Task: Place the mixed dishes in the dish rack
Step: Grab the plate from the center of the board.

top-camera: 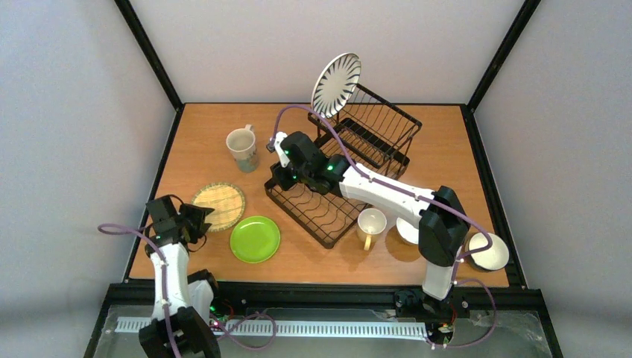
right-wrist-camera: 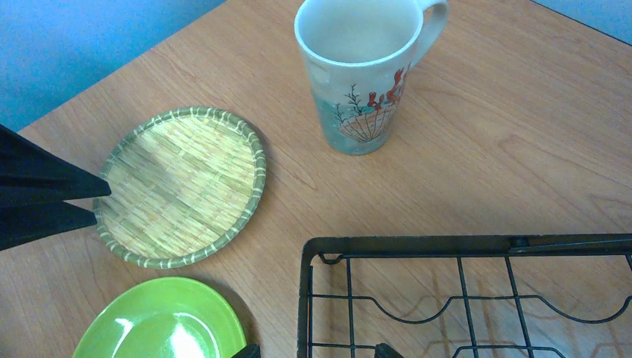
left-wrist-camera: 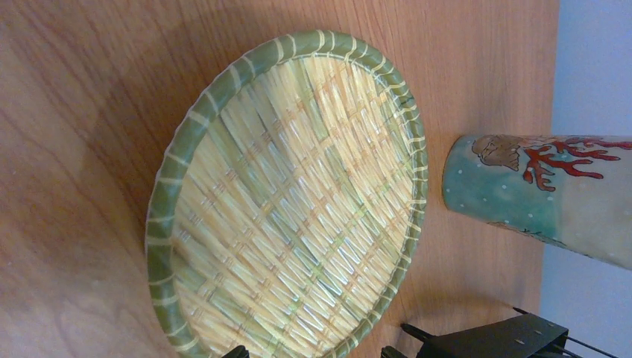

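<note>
The dish rack (top-camera: 373,142) is black wire, a flat slotted tray (right-wrist-camera: 447,246) joined to a taller basket. A black-and-white striped plate (top-camera: 335,83) stands on edge at the basket's far corner. On the table lie a woven bamboo plate (top-camera: 218,205), a lime-green plate (top-camera: 255,239) and a pale seashell mug (top-camera: 242,145). My left gripper (top-camera: 201,220) is open at the bamboo plate's (left-wrist-camera: 291,201) near rim. My right gripper (top-camera: 277,177) hangs open and empty over the tray's left corner. A second mug (top-camera: 370,224), a white dish (top-camera: 406,233) and a bowl (top-camera: 488,252) sit right of the tray.
The right forearm crosses over the tray and partly hides the white dish. In the right wrist view the mug (right-wrist-camera: 365,74) lies beyond the tray and the bamboo plate (right-wrist-camera: 182,186) and green plate (right-wrist-camera: 160,321) lie left of it, with the left arm's black body (right-wrist-camera: 37,194) at the left edge. A black frame borders the table.
</note>
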Controlling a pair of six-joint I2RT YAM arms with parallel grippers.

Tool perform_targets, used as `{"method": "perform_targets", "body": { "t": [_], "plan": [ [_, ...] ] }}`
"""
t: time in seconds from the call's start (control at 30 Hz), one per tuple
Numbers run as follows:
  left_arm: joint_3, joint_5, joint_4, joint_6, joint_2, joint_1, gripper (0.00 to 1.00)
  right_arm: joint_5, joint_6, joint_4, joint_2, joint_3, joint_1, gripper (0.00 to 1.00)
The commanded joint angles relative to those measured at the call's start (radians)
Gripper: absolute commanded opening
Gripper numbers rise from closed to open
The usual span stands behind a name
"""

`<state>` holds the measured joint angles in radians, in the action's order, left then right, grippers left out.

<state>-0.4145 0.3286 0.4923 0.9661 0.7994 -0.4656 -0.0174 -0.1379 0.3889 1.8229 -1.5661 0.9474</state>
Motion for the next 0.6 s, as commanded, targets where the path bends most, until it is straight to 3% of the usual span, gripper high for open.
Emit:
{"method": "perform_targets", "body": {
  "t": [0.0, 0.57],
  "plan": [
    [0.016, -0.003, 0.077, 0.049, -0.059, -0.010, 1.00, 0.004, 0.010, 0.016, 0.017, -0.020, -0.009, 0.89],
    [0.117, -0.013, 0.197, 0.082, -0.190, -0.010, 1.00, 0.010, -0.001, 0.030, 0.015, -0.013, -0.009, 0.89]
  ]
}}
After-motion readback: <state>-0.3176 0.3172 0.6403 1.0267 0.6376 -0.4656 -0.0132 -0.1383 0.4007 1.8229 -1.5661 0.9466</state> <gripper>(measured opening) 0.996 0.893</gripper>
